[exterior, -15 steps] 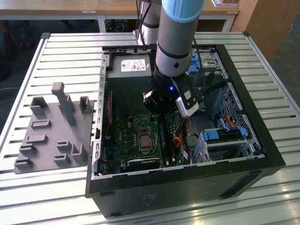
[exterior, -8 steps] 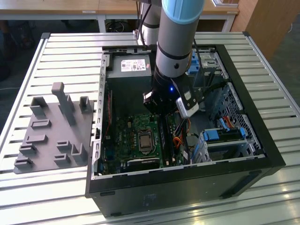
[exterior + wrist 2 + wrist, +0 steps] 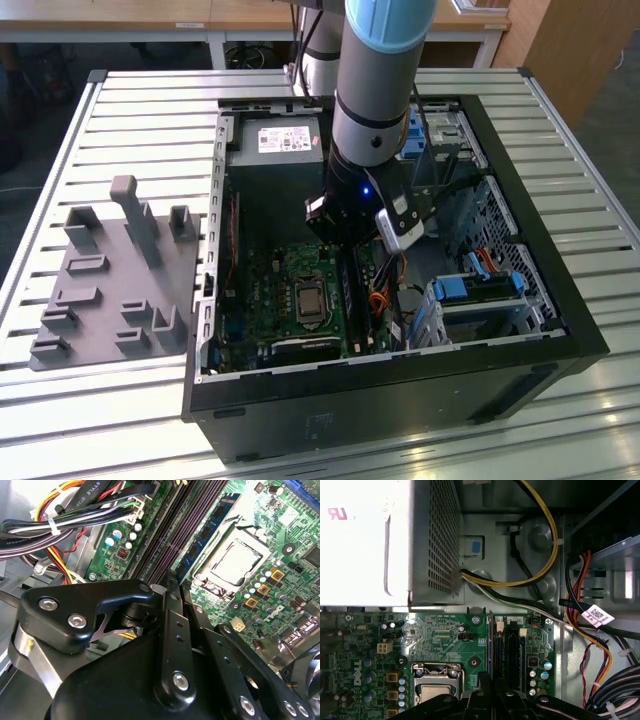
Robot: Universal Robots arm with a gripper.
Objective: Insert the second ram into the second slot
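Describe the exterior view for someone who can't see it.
A robot arm reaches into an open computer case lying on a slatted metal table, its gripper low over the memory slots. A grey tray sits at the exterior view's left.

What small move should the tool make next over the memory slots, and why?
Probably a short, slow push straight down. The tool hangs over the slots beside the socket, and a blue stick already stands in the slot nearest the socket. Whether the tool holds the second stick is hidden, so go gently.
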